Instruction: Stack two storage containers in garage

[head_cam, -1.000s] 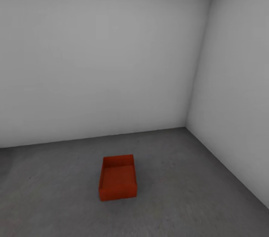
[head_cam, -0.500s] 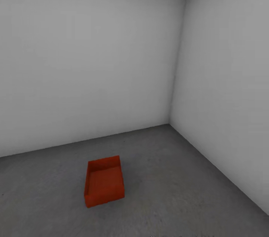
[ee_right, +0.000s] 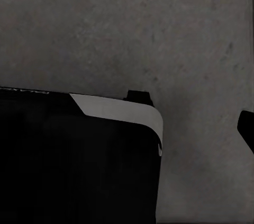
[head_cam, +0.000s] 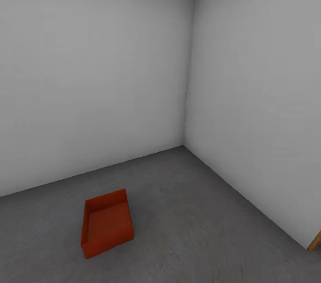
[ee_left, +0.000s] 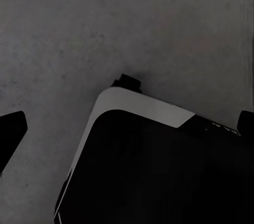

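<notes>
Storage container, one red-orange open-topped bin, sits on the dark grey concrete floor of the garage, near-left in the head view, upright, slightly skewed to the walls, well apart from both. Nothing is visible inside it. Left wall and right wall are plain white-grey and meet at a far corner right of centre. A sliver of wooden edge shows at the far right where the right wall ends; too little visible to tell what it is.

Left wrist view: mottled concrete floor below, the robot's dark base with a light-grey rim low in the shot, and dark finger tips at both side edges, left gripper spread wide, holding nothing. Right wrist view: same floor, same dark base with pale rim, one dark finger tip at the edge; cannot tell how wide the right gripper is set.
</notes>
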`<state>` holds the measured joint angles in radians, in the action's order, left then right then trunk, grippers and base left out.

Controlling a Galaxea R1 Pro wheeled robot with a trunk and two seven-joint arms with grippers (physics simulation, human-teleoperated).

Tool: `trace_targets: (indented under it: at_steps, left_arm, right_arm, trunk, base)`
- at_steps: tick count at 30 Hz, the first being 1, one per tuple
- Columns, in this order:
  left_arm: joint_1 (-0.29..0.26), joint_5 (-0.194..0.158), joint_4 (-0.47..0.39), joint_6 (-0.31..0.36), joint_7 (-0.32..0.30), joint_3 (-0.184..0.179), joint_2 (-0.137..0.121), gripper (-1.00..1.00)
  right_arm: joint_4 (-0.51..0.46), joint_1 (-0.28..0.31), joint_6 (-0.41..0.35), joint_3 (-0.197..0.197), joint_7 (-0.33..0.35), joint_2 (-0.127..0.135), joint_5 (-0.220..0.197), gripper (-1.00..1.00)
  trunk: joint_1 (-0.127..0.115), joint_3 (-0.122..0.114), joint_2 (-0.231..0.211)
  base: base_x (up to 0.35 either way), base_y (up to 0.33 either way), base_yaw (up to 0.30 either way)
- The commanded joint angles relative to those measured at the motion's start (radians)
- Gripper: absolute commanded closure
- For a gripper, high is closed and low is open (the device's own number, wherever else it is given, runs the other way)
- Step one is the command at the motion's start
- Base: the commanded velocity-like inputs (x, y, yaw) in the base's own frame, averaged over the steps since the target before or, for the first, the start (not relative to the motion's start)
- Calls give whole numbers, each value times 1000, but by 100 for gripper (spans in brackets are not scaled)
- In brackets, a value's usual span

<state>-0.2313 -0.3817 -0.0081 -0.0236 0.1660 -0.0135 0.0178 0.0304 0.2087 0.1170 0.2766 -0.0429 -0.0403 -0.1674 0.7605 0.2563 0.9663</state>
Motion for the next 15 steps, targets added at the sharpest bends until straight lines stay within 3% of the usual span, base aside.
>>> trace_targets:
  at_steps: [1,15]
  left_arm:
    - [0,-5,1,-2,3,-2,1,-100]
    - [0,-5,2,-2,3,-2,-1,-100]
  right_arm:
    - [3,1,6,9,-2,-1,-10,-100]
    - [3,1,27,9,-1,-7,-9,-100]
  trunk:
    - [0,1,1]
    - [0,-7,1]
  base:
    - [0,0,-299]
    - [0,0,-264]
